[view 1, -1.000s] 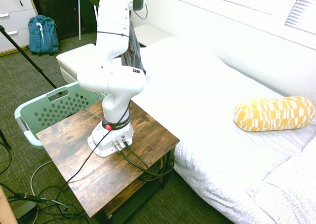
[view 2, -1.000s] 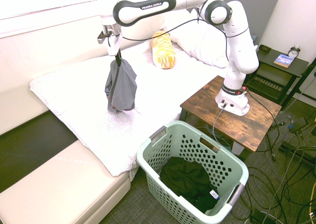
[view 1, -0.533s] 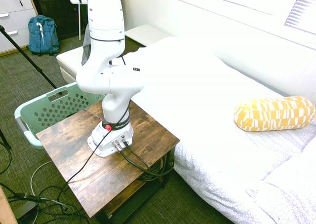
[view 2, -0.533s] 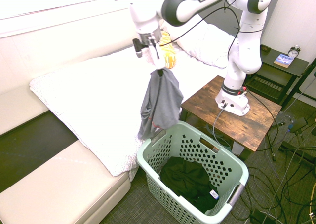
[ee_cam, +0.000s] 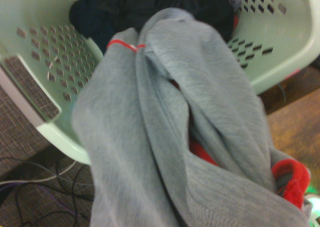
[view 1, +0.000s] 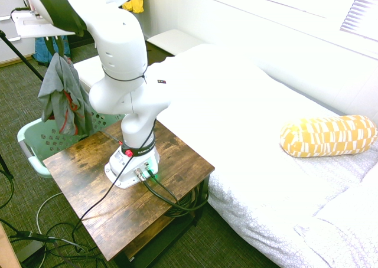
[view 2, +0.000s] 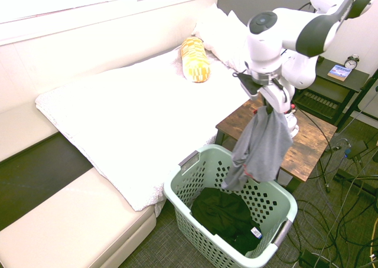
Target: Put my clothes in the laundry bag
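Wooden counter (view 2: 308,149) at right; gripper (view 2: 267,105), right of centre in the second exterior view, clamped on the grey garment (view 2: 263,144), hem above the green basket (view 2: 255,188). Centre cloth fully (trailing edge included) over the opening, lower, then release.

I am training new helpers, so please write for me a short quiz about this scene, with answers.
1. True or false: the grey garment is already lying at the bottom of the laundry basket.
2. Which is it? The patterned bolster rests on: a) the wooden table, b) the bed, c) the cream bench.
3. Fill in the blank: the trim seen on the grey garment is coloured ____.

Key: 1. False, it hangs from the gripper; 2. b; 3. red.
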Tool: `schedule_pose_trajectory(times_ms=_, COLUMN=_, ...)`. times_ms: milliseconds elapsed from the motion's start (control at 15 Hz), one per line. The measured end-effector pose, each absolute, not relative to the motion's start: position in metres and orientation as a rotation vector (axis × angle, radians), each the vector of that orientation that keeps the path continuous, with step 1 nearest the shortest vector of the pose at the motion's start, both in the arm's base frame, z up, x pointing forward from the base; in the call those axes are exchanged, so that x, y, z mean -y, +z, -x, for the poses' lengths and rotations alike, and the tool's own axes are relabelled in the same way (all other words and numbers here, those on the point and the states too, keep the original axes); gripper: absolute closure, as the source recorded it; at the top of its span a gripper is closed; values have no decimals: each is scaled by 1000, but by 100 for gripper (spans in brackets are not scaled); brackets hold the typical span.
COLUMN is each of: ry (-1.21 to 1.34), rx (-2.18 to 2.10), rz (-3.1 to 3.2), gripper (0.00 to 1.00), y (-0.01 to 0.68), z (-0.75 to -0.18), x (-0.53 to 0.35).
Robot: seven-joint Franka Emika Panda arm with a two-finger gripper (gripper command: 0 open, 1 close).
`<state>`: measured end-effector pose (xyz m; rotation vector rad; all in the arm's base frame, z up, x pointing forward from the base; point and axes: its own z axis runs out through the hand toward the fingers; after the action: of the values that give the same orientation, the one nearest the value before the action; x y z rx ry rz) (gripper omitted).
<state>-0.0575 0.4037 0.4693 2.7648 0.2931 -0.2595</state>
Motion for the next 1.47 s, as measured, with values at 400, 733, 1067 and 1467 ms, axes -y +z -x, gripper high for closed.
schedule_pose_trajectory(times_ms=400, ry=-243, rx=-265, rz=-2765, gripper=0, y=427, z=53, x=-344)
schedule_pose_trajectory(times_ms=733, ry=-246, rx=-270, rz=-2762, gripper=0, y=419, z=49, x=-350)
schedule_pose_trajectory(times_ms=1067, ry=-166, rx=-156, rz=-2852, gripper=0, y=431, z=-5, x=-371)
schedule_pose_trajectory(times_ms=1467, ry=-56, rx=433, rz=-3012, gripper=0, y=503, z=-296, x=-334)
